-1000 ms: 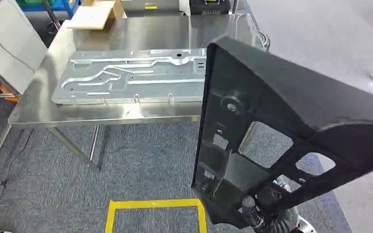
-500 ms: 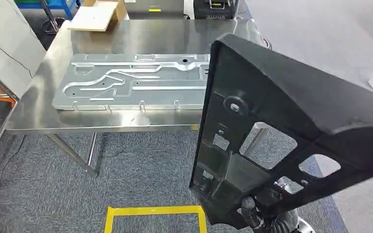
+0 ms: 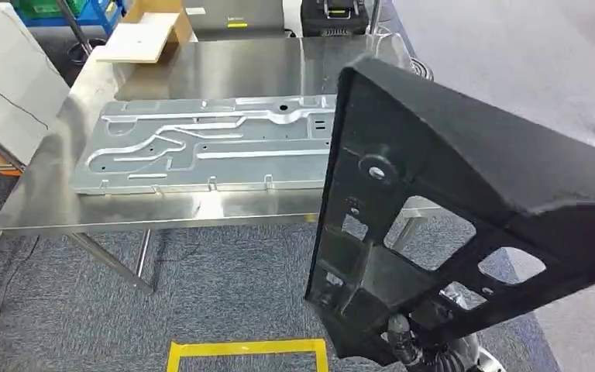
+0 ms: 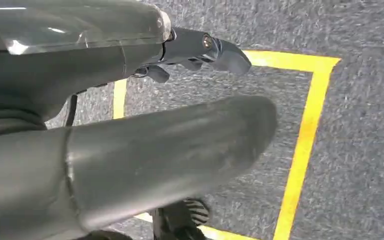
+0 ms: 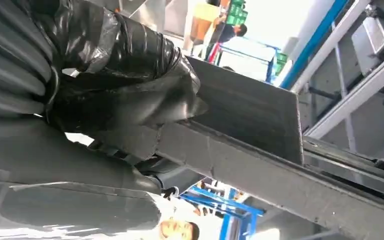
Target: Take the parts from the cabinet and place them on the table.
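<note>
In front of the steel desk [image 3: 201,211], the right hand [image 5: 125,107] is gripping the black part [image 3: 465,209] by an edge rib and holding it upright in the air, short of the desk. The left hand [image 4: 145,150] is hanging over the carpet, grasping nothing, fingers apart. The part is looking stiff, bulky and probably fairly light moulded plastic; its cut-outs and ribs are offering firm holds. A grey metal panel [image 3: 209,147] is lying flat on the desk.
</note>
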`<state>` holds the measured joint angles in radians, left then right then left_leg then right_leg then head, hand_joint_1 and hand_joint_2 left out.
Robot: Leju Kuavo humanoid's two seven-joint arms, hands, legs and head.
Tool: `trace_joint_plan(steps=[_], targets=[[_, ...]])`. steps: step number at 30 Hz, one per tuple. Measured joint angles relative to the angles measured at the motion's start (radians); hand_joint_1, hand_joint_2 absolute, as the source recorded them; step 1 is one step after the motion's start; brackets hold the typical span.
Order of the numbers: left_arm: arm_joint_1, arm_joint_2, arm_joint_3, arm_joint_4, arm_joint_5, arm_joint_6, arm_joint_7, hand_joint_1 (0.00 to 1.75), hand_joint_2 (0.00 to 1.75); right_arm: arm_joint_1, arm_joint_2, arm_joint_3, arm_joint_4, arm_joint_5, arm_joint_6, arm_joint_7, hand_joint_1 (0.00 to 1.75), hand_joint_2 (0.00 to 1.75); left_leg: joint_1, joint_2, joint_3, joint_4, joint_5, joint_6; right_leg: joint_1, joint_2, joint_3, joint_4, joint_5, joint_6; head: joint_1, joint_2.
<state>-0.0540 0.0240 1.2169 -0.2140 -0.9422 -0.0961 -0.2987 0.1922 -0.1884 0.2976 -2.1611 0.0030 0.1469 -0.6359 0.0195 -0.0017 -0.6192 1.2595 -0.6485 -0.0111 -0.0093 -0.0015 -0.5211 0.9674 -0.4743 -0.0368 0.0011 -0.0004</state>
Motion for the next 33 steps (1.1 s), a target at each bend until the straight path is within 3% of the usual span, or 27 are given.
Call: trace_joint_plan(steps=[1,2,3,5,6,7,10,12,14,15,16,17,18,20,21,22,23,25,26,27,28,31,32,33], targets=[[0.003,-0.001,0.000,0.000,-0.001,0.000,0.000,0.00,0.00,0.000,0.000,0.000,0.000,0.000,0.000,0.000,1.75,1.75,0.001,0.000,-0.037,0.042,0.007,-0.003,0.000,0.001,0.007,0.001,-0.007,0.001,0.000,0.000],[0.005,-0.001,0.000,0.000,-0.001,0.000,0.000,0.00,0.00,0.000,0.001,0.000,0.000,0.000,0.000,0.000,1.75,1.75,0.002,0.000,-0.041,0.024,0.042,-0.004,0.000,0.002,0.016,0.001,-0.014,0.002,0.000,0.000],[0.004,-0.001,0.000,0.000,-0.001,0.000,0.000,0.00,0.00,0.000,0.001,0.000,0.000,0.000,0.001,0.001,1.75,1.75,0.002,0.000,-0.024,-0.036,0.093,-0.003,0.000,0.002,0.027,0.001,-0.022,0.004,0.000,0.000],[0.004,-0.001,0.000,0.000,-0.001,0.000,-0.001,0.00,0.00,0.000,0.001,0.000,0.000,0.000,0.001,0.002,1.75,1.75,0.003,0.001,0.042,-0.214,0.205,0.000,-0.002,0.002,0.053,0.001,-0.040,0.014,0.000,0.000],[0.005,-0.001,0.001,0.000,-0.001,-0.001,-0.001,0.00,0.00,-0.001,0.001,0.000,0.000,0.000,0.003,0.002,1.75,1.75,0.001,0.001,0.059,-0.251,0.202,0.002,0.003,0.002,0.058,0.003,-0.050,0.022,0.000,0.000],[0.002,-0.002,0.001,0.000,-0.001,-0.001,-0.002,0.00,0.00,-0.001,0.001,0.000,0.000,0.000,0.006,0.003,1.75,1.75,-0.002,-0.001,0.065,-0.264,0.192,0.012,0.005,0.005,0.055,0.005,-0.057,0.029,0.000,0.000],[0.005,-0.002,0.002,0.000,-0.002,-0.001,-0.004,0.00,0.00,0.000,0.001,0.000,0.000,0.000,0.007,0.003,1.75,1.75,-0.003,-0.002,0.065,-0.265,0.185,0.033,0.005,0.005,0.059,0.014,-0.051,0.044,0.000,0.000],[0.003,-0.003,0.003,0.000,-0.002,-0.002,-0.004,0.00,0.00,-0.001,0.001,-0.001,0.000,0.000,0.006,0.004,1.75,1.75,0.001,-0.002,0.081,-0.271,0.181,0.045,0.001,0.003,0.042,0.063,-0.079,0.053,0.000,0.000],[0.002,-0.003,0.006,0.000,-0.003,-0.002,-0.005,0.00,0.00,-0.001,0.002,-0.001,0.000,0.000,0.005,0.004,1.75,1.75,0.000,-0.003,0.088,-0.271,0.173,0.051,0.000,0.003,-0.051,0.217,-0.153,0.060,0.000,0.000],[0.002,-0.003,0.007,0.000,-0.004,-0.003,-0.005,0.00,0.00,0.001,0.002,-0.001,0.000,0.000,0.003,0.004,1.75,1.75,-0.001,-0.003,0.091,-0.271,0.168,0.052,0.000,0.003,-0.104,0.294,-0.177,0.061,0.000,0.000],[0.004,-0.003,0.007,0.000,-0.006,-0.003,-0.005,0.00,0.00,0.002,0.002,-0.001,0.000,0.000,0.002,0.004,1.75,1.75,-0.003,-0.003,0.096,-0.271,0.162,0.051,0.000,0.003,-0.141,0.336,-0.180,0.059,0.000,0.000],[0.005,-0.003,0.008,0.000,-0.009,-0.003,-0.005,0.00,0.00,0.002,0.002,-0.001,0.000,0.000,0.000,0.004,1.75,1.75,-0.004,-0.004,0.106,-0.271,0.155,0.051,0.000,0.003,-0.156,0.333,-0.156,0.054,0.000,0.000],[0.006,-0.003,0.008,0.000,-0.010,-0.003,-0.005,0.00,0.00,0.002,0.002,-0.001,0.000,0.000,0.000,0.004,1.75,1.75,-0.007,-0.005,0.118,-0.271,0.147,0.050,0.005,0.003,-0.147,0.283,-0.107,0.047,0.000,0.000],[0.005,-0.003,0.008,0.000,-0.010,-0.003,-0.006,0.00,0.00,0.002,0.002,-0.002,0.000,0.000,-0.001,0.004,1.75,1.75,-0.014,-0.006,0.151,-0.279,0.131,0.049,0.015,0.003,-0.082,0.102,0.022,0.021,0.000,0.000],[0.006,-0.008,0.008,0.000,-0.010,-0.003,-0.006,0.00,0.00,0.000,0.002,-0.002,0.000,0.000,0.000,0.004,1.75,1.75,-0.010,-0.006,0.157,-0.287,0.126,0.050,0.024,0.001,-0.062,0.046,0.045,0.002,0.000,0.000],[0.004,-0.016,0.008,0.001,-0.010,-0.004,-0.006,0.00,0.00,0.001,0.002,-0.002,0.001,0.000,-0.001,0.004,1.75,1.75,-0.013,-0.009,0.166,-0.291,0.124,0.042,0.033,0.001,-0.071,0.059,-0.002,-0.003,-0.002,0.000],[0.001,-0.014,0.010,0.001,-0.010,-0.004,-0.007,0.00,0.00,0.001,0.002,-0.003,-0.002,0.000,-0.001,0.004,1.75,1.75,-0.008,-0.006,0.159,-0.294,0.121,0.035,0.039,0.005,-0.065,0.037,-0.002,-0.010,0.000,0.000],[0.003,-0.012,0.011,0.001,-0.012,-0.005,-0.008,0.00,0.00,0.000,0.001,-0.008,-0.002,0.001,-0.003,0.004,1.75,1.75,-0.014,-0.003,0.176,-0.281,0.138,0.020,0.036,0.006,-0.053,0.018,0.022,-0.025,-0.001,0.000],[0.001,-0.011,0.011,0.001,-0.013,-0.006,-0.008,0.00,0.00,-0.003,0.001,-0.012,-0.002,0.002,-0.005,0.004,1.75,1.75,-0.021,-0.003,0.183,-0.278,0.134,0.017,0.022,0.007,-0.032,0.009,0.031,-0.020,0.000,0.000],[0.000,-0.012,0.011,0.001,-0.015,-0.006,-0.008,0.00,0.00,-0.009,0.001,-0.018,-0.002,0.000,-0.007,0.003,1.75,1.75,-0.016,-0.003,0.175,-0.246,0.110,0.019,0.018,0.003,-0.019,0.002,0.030,-0.019,0.000,0.000],[-0.005,-0.012,0.011,0.001,-0.020,-0.010,-0.010,0.00,0.00,-0.021,0.001,-0.025,-0.002,-0.005,-0.007,0.003,1.75,1.75,-0.014,-0.003,0.142,-0.186,0.083,0.016,0.016,0.003,-0.016,0.001,0.027,-0.022,-0.001,0.000],[-0.007,-0.008,0.011,0.001,-0.022,-0.013,-0.011,0.00,0.00,-0.064,-0.002,-0.062,-0.002,-0.032,-0.005,0.012,1.75,1.75,-0.010,-0.003,-0.001,0.020,-0.016,0.005,0.014,0.005,-0.008,0.001,0.013,-0.018,-0.002,0.000],[-0.004,-0.008,0.011,0.001,-0.024,-0.013,-0.011,0.00,0.00,-0.071,-0.002,-0.073,-0.001,-0.037,-0.005,0.016,1.75,1.75,-0.009,-0.003,-0.021,0.027,-0.006,0.003,0.013,0.005,0.000,0.002,0.005,-0.015,-0.002,0.000],[-0.002,-0.008,0.011,0.001,-0.024,-0.014,-0.011,0.00,0.00,-0.076,-0.003,-0.082,0.000,-0.040,-0.004,0.019,1.75,1.75,-0.007,-0.003,-0.019,-0.013,0.033,-0.002,0.013,0.006,0.012,0.003,-0.003,-0.012,-0.002,0.000]])
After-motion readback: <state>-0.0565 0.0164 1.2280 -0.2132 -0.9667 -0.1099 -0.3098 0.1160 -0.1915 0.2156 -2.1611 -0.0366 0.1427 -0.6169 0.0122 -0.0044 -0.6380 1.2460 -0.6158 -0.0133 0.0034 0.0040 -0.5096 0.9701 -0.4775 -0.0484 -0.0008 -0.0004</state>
